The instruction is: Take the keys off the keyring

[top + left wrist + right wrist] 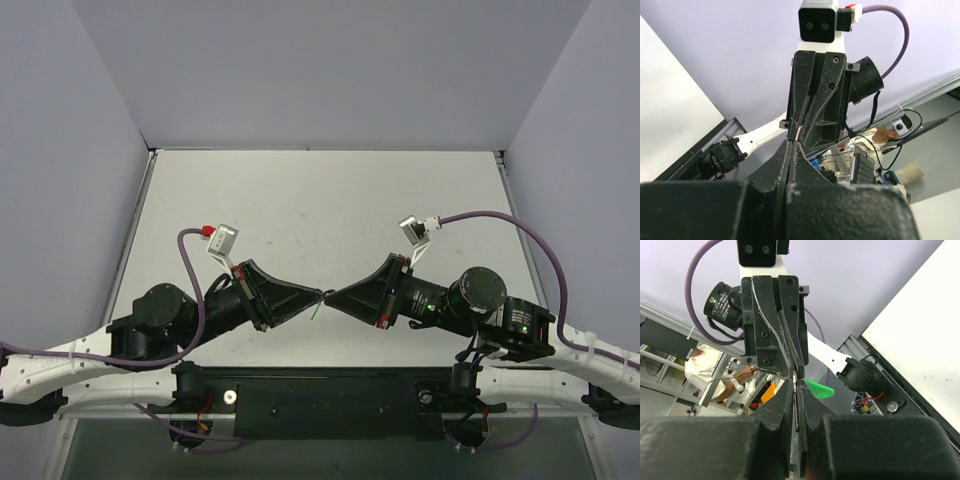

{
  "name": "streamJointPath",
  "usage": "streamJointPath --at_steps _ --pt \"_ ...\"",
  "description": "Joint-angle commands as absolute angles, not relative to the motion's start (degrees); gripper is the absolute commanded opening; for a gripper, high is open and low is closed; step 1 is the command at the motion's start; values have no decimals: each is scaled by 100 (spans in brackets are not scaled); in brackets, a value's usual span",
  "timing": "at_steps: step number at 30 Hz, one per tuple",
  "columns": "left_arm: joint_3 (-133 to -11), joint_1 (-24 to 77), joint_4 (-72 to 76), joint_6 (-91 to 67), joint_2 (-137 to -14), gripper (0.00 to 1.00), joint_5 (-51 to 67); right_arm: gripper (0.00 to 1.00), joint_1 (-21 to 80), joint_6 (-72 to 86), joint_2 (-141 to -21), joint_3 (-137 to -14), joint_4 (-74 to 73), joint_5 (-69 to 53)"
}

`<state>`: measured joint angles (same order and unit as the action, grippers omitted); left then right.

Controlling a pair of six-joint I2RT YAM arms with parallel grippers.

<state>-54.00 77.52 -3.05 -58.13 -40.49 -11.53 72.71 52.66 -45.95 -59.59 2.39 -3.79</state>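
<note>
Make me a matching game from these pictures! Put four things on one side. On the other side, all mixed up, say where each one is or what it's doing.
Things:
1. small bright green oblong plastic keyring piece
2. left black two-finger pincer
3. thick purple cables
4. flat white table

Places or states:
a. spreads out beneath the pincers
b. shut, tip to tip with the right black pincer
c. one curves off behind each pincer
d. pokes out just beside the meeting tips

Pairs: 1-d, 2-b, 3-c, 4-a.
</note>
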Motion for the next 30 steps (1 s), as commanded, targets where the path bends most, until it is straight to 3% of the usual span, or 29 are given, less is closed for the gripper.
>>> streamJointPath --at_steps 1,10,11,14,18,30 --pt "-5300 8051 421 -5923 -4017 0 -1915 0 7330 5335 -4737 -5880 738 -18" --pt "-5203 8165 502 -5828 -3982 1 -2110 0 7365 5353 -4816 -5932 721 246" --pt "-5221 8156 457 -5818 -3947 5 -2092 0 7365 5344 -4834 -5959 695 255" --pt "-5308 8156 107 -5687 -3824 40 -2048 0 7365 5317 -4860 -6012 607 281" --pt "-5317 8165 -360 -5572 -3516 59 -2066 0 7365 5265 -4957 -6143 528 176" --pt "-5704 8156 -1669 -5238 -2866 55 -1811 0 7357 5045 -5651 -6758 686 -1027"
